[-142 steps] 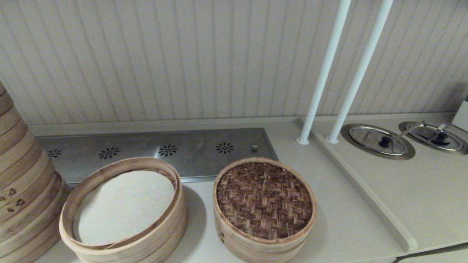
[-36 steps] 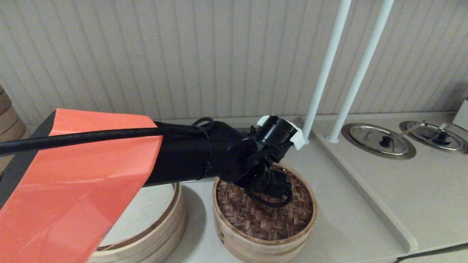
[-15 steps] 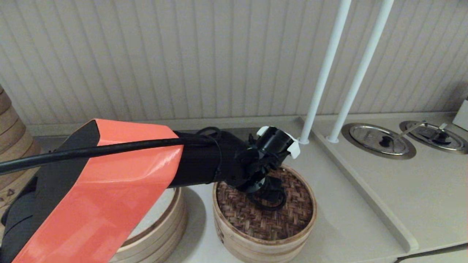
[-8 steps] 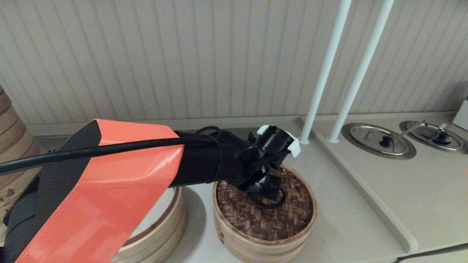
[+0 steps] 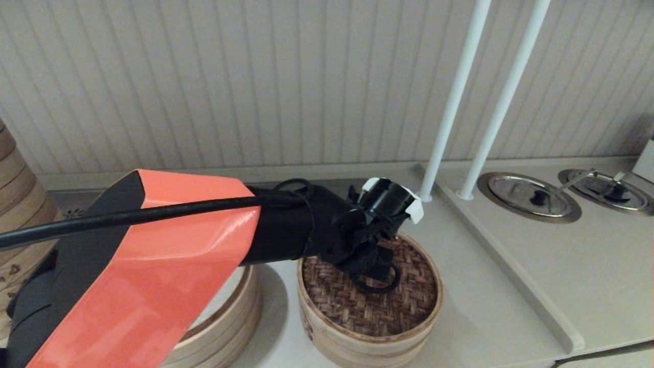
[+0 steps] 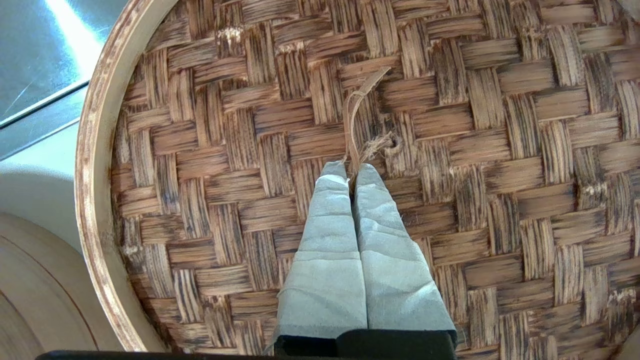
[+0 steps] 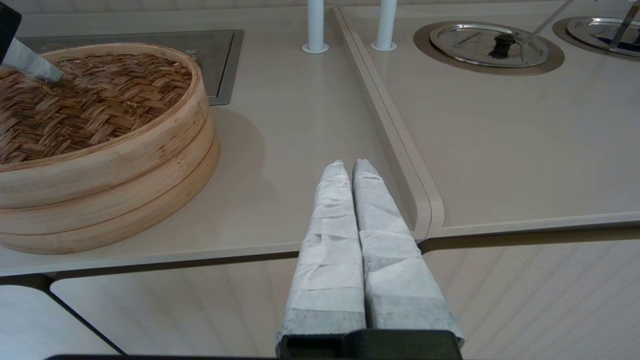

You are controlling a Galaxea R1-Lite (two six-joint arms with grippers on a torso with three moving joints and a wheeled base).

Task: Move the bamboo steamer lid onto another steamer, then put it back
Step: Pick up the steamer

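The bamboo steamer lid (image 5: pixel 403 301), brown woven top with a pale rim, sits on a basket (image 7: pixel 115 175) at the counter's front middle. My left gripper (image 6: pixel 352 167) stands over the lid's centre, shut on the thin bamboo strip loop (image 6: pixel 356 107) that rises from the weave. In the head view the wrist (image 5: pixel 365 240) hides the fingers. The left fingertip (image 7: pixel 35 67) shows touching the lid in the right wrist view. My right gripper (image 7: pixel 348 165) hangs shut and empty off the counter's front edge, right of the lid. No basket with a dark slatted floor shows.
A basket with a white liner (image 5: pixel 240 306) stands left of the lidded one, mostly behind my orange left arm (image 5: pixel 153 266). A tall stack of baskets (image 5: pixel 20 204) is at far left. Two white poles (image 5: pixel 449 112) and round metal lids (image 5: pixel 529 197) are at right.
My left arm came in from the left and lowered its wrist onto the lid's centre. In the last second the wrist shifted only slightly; the lid has not moved.
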